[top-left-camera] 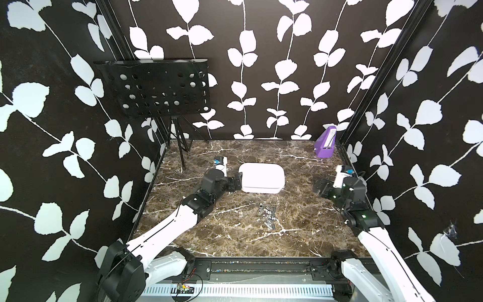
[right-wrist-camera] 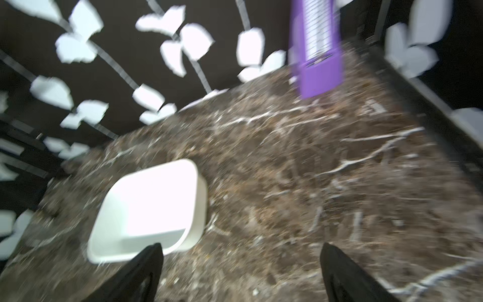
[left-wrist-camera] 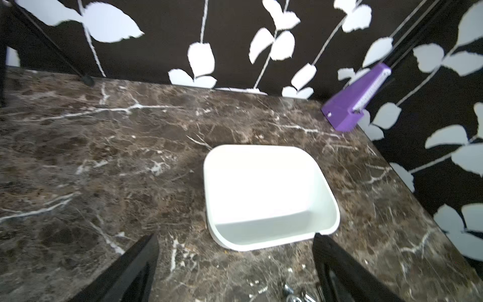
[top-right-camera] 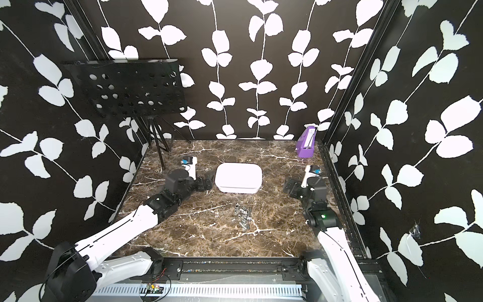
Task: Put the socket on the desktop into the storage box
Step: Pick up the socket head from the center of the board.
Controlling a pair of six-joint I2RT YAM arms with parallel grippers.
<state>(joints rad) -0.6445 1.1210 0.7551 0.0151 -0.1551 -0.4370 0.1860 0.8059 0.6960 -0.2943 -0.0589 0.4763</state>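
Several small metal sockets [top-left-camera: 268, 213] lie in a loose pile on the brown marble desktop [top-left-camera: 230, 235], in front of the white storage box [top-left-camera: 261, 189]. The box looks empty in the left wrist view [left-wrist-camera: 261, 230]. My left gripper [top-left-camera: 236, 181] hangs open just left of the box, with nothing between its fingers [left-wrist-camera: 146, 251]; the sockets [left-wrist-camera: 295, 295] show at the edge of its view. My right gripper [top-left-camera: 320, 185] stands open to the right of the box [right-wrist-camera: 200, 209], high over bare desktop, and holds nothing. The right wrist view is blurred.
A black perforated music stand [top-left-camera: 159, 89] on a tripod stands at the back left. A small purple wedge-shaped box [top-left-camera: 325, 143] sits in the back right corner. Black walls with white leaves close three sides; a black rail [top-left-camera: 261, 269] runs along the front.
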